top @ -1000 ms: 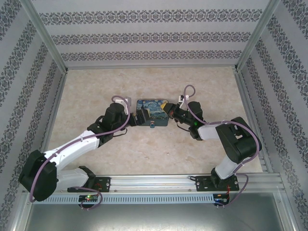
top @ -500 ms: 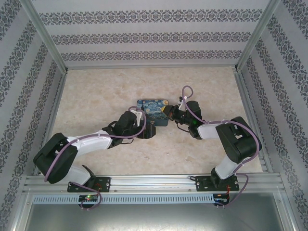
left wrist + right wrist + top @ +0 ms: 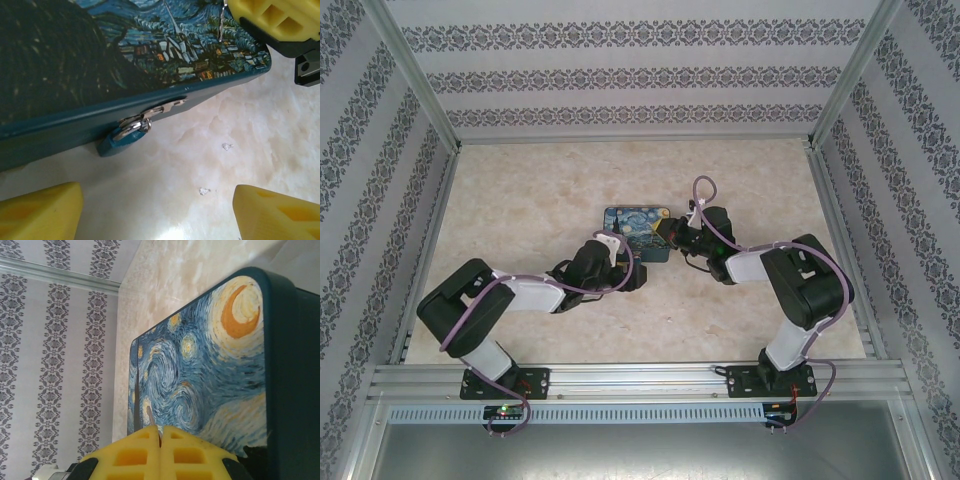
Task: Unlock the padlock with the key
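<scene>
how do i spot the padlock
Find the rectangular blue-and-yellow painted tin box on the table. On its near side wall, a tiny blue-bodied padlock hangs from a silvery hasp. It is far smaller than the tin, with a thin silvery shackle.

Beige marbled bench [image 3: 520,200], evenly lit. 3 walls [image 3: 640,70] w/ white paper & grey damask stripes, horiz. bands on the back one. Alu posts [image 3: 417,85] slant to the 2 back corners. Alu rail [image 3: 640,378] runs along near edge, w/ grey sheet [image 3: 640,450] below.

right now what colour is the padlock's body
Dark blue, with a silvery shackle; the padlock shows best in the left wrist view.
</scene>
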Robot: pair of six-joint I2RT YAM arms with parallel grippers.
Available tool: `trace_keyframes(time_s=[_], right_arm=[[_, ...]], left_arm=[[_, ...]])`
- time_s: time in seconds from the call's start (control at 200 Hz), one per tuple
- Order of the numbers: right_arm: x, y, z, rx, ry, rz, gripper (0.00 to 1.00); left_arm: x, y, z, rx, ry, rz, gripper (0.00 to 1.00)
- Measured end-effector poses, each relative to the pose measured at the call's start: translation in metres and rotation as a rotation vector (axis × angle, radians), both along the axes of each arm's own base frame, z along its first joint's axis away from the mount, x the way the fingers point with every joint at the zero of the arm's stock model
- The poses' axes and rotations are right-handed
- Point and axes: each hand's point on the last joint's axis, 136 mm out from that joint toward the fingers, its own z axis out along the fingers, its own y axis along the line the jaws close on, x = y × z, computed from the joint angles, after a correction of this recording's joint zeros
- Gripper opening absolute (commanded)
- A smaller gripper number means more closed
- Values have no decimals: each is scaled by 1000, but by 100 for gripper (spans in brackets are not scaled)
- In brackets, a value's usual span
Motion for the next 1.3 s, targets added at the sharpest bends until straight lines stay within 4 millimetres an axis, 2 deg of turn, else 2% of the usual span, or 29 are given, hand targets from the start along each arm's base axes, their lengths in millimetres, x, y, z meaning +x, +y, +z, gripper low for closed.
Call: trace_keyframes(time_s=[0.175,0.45,0.794,1.049,1.299], right_arm=[[3,1,0,1,-2,0,0],[5,2,0,1,-3,-1,0],[8,0,0,5,-11,-8,0],[10,-1,0,8,-18,-11,0],[10,-1,0,10,-23,-11,0]], left_arm=[[5,0,-12,26,-17,3,76],[14,-5,-13,33,-66,8,74],[34,-20,-13,21,-106,19,74],[34,-26,-10,-4,-100,4,75],[32,-37,0,-101,-72,5,76]])
